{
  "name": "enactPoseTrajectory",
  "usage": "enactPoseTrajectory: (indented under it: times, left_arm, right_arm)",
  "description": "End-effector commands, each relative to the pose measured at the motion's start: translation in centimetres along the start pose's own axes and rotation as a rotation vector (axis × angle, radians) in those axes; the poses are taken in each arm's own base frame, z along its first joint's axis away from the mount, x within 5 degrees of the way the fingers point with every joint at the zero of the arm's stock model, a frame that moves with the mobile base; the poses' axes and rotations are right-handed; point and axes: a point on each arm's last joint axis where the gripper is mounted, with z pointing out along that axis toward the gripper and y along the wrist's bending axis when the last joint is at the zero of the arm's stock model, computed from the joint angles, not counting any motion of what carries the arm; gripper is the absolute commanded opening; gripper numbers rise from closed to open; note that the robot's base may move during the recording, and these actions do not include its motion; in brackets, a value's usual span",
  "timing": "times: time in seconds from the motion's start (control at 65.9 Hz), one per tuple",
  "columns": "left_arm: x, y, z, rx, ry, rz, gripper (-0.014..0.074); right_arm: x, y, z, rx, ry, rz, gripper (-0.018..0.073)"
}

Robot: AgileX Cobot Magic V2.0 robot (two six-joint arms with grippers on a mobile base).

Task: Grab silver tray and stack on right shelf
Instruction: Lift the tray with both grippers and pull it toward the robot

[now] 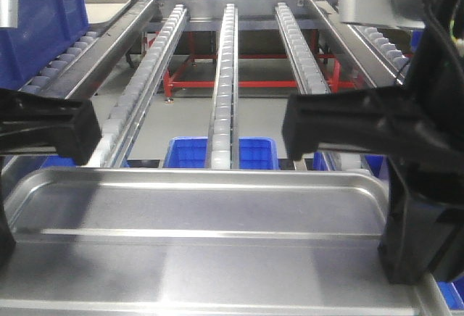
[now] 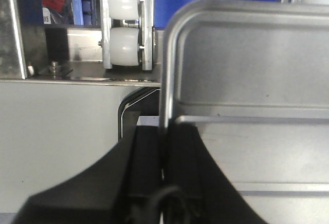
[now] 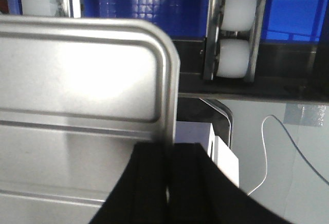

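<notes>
Carried between two arms, the silver tray [image 1: 196, 214] hangs in front of the rack. The left gripper [image 2: 164, 162] is pinched shut on the tray's left rim and the right gripper [image 3: 167, 167] is clamped the same way on the opposite rim. Each wrist view shows the thin metal edge caught between dark fingers. The tray sits close to level, with raised ribs [image 1: 196, 234] running straight across its bottom.

Just past the tray's far corners lies the front bar [image 2: 77, 80] of the right shelf [image 1: 223, 77], with white rollers [image 2: 123, 44] mounted right behind it. The far rim appears to sit at or slightly above the bar, though the wrist cameras are too close to be sure it clears.

The step in hand looks like the carry onto the lanes. To do it well, both arms should advance together at one height so the tray neither twists nor slips in a grip that holds only the rim. The far edge should pass over the bar rather than strike it. The tray should straddle the centre lane with a lane under each side. Because the lanes slope, the tray may roll once freed, so release should wait until it rests on the rollers.

A blue bin [image 1: 187, 153] sits on the floor beneath the lanes.
</notes>
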Motion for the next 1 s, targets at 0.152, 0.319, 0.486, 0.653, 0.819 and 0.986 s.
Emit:
enactPoseTrajectory:
  times: [0.152,0.319,0.486,0.653,0.819,0.986]
  left_arm:
    - [-0.28,-0.01,-1.15,0.022,-0.041,0.009,-0.01]
    - [-0.36,-0.15,-1.16,0.038,-0.05,0.01,-0.01]
    - [-0.48,-0.27,-1.17,0.051,-0.063,0.012,-0.01]
    - [-0.54,-0.24,-1.17,0.047,-0.07,0.017,-0.01]
    - [-0.58,-0.22,-1.17,0.044,-0.074,0.021,-0.01]
    - [-0.58,-0.21,-1.17,0.044,-0.075,0.021,-0.01]
  right_arm:
    - [-0.61,0.19,-1.29,-0.033,-0.082,-0.024,0.0052]
    - [-0.62,0.14,-1.25,-0.029,-0.079,0.023,0.0052]
    - [-0.56,0.02,-1.24,-0.018,-0.072,0.077,0.0052]
    - [-0.55,0.03,-1.24,-0.019,-0.07,0.094,0.0052]
    - [-0.55,0.03,-1.24,-0.019,-0.07,0.094,0.0052]
    - [-0.55,0.03,-1.24,-0.019,-0.07,0.094,0.0052]
